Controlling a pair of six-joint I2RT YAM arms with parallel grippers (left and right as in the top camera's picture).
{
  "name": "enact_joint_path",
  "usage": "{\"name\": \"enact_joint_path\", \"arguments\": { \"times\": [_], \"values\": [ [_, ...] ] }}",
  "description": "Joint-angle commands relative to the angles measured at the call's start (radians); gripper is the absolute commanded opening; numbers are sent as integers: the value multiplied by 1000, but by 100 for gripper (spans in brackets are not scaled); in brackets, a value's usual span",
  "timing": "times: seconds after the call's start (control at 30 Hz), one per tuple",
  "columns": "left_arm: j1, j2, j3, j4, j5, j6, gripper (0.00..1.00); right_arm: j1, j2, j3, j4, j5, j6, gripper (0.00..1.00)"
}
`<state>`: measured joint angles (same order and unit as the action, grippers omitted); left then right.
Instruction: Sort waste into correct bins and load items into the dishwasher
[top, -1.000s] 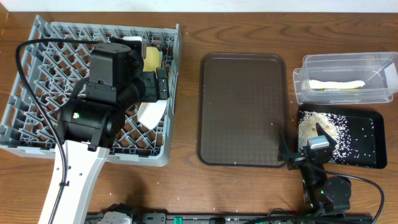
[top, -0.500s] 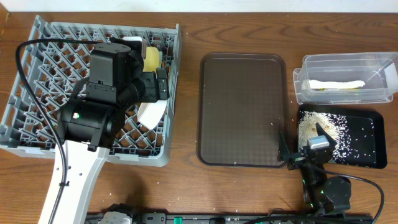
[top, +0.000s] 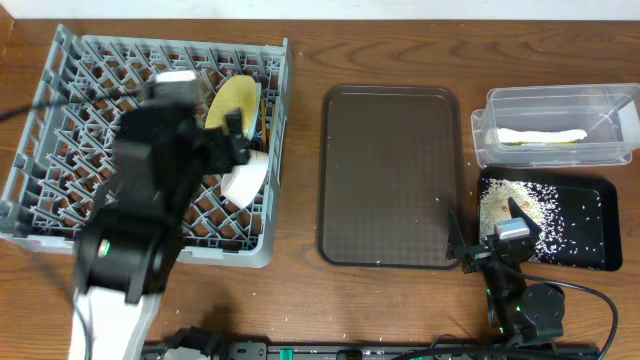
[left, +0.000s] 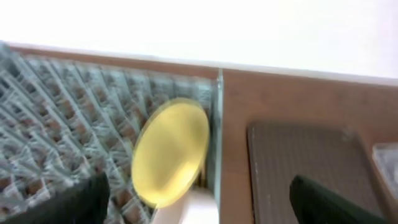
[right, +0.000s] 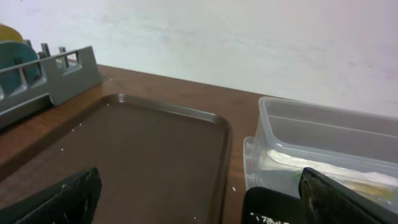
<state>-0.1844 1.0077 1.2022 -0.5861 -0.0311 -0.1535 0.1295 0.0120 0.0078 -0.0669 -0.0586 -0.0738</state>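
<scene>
The grey dish rack (top: 150, 42) fills the left of the table. A yellow plate (top: 238, 103) stands on edge in its back right corner, also in the left wrist view (left: 171, 152). A white dish (top: 246, 181) lies in front of it. My left gripper (top: 236, 148) hovers over the rack just short of the plate, open and empty (left: 199, 205). My right gripper (top: 487, 243) is open and empty at the front right (right: 205, 205). The clear tub (top: 500, 100) holds the long white paper piece (top: 540, 135). The black tray (top: 600, 195) holds rice scraps (top: 510, 205).
A dark brown serving tray (top: 390, 175) lies between the rack and the bins, also in the right wrist view (right: 124, 143). A few rice grains dot the wood near its front right corner. A blue-green dish and thin orange sticks show beside the yellow plate.
My left arm has pulled back and up from the plate and is blurred with motion. The yellow plate now stands free in the rack. The right arm has not moved.
</scene>
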Motion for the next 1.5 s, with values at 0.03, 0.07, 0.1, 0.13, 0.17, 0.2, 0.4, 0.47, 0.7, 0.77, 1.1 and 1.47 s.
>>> {"name": "enact_joint_path", "arguments": {
  "times": [0.03,0.07,0.1,0.13,0.17,0.2,0.4,0.47,0.7,0.77,1.1,1.47],
  "values": [
    [69,-140,-144,90,-18,3,94,-11,-5,-2,-3,5,-10,99],
    [83,-180,-186,115,-18,3,94,-11,-5,-2,-3,5,-10,99],
    [93,-216,-222,138,-13,14,94,-11,-5,-2,-3,5,-10,99],
    [100,-252,-258,167,2,43,94,-11,-5,-2,-3,5,-10,99],
    [105,-288,-295,202,12,72,94,-11,-5,-2,-3,5,-10,99],
    [109,-327,-332,241,23,106,94,-11,-5,-2,-3,5,-10,99],
    [112,-564,-539,396,45,206,94,-11,-5,-2,-3,5,-10,99],
    [113,-644,-603,404,41,206,94,-11,-5,-2,-3,5,-10,99],
    [136,-875,-785,406,39,201,94,-11,-5,-2,-3,5,-10,99],
    [147,-933,-831,406,39,181,94,-11,-5,-2,-3,5,-10,99],
    [171,-1006,-1066,608,40,168,94,-11,-5,-2,-3,5,-10,99],
    [171,-1006,-1199,680,-14,179,94,-11,-5,-2,-3,5,-10,99]
  ]
}}
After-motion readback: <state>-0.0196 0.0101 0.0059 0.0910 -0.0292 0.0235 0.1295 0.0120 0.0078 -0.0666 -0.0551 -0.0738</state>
